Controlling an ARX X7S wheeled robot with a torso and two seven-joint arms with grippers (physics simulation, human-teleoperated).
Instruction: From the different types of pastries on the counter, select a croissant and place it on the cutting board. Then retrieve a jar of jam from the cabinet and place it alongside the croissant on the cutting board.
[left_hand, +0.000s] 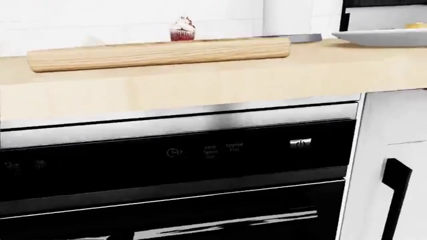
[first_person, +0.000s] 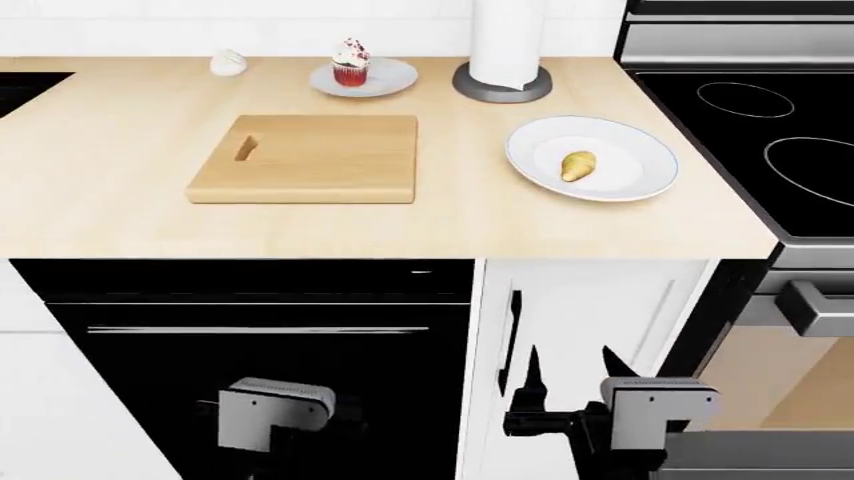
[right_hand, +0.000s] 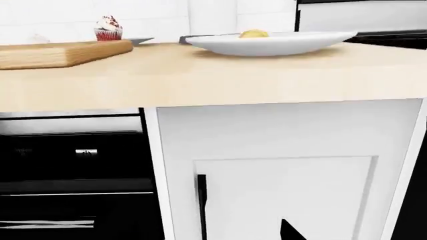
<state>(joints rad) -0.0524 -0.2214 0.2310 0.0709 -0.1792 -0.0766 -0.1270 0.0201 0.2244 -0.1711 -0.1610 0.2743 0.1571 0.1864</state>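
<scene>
The golden-brown croissant (first_person: 578, 165) lies on a white plate (first_person: 627, 180) at the right of the beige counter (first_person: 120, 210); it also shows in the right wrist view (right_hand: 253, 34). The wooden cutting board (first_person: 304, 158) lies bare at mid-counter. The red cupcake (first_person: 352, 62) and the white bun (first_person: 228, 63) sit at the back. My right gripper (first_person: 577, 370) is open and empty, low in front of the white cabinet door (first_person: 587, 310). My left gripper (first_person: 274, 415) hangs before the black dishwasher, its fingers lost against the dark. The jar of jam is out of view.
A paper towel roll (first_person: 505, 45) stands behind the plate. A black stovetop (first_person: 761, 130) lies right of the counter, with an oven handle (first_person: 814, 305) below. The cabinet door has a black vertical handle (first_person: 511, 340). The dishwasher front (first_person: 254, 340) fills the lower left.
</scene>
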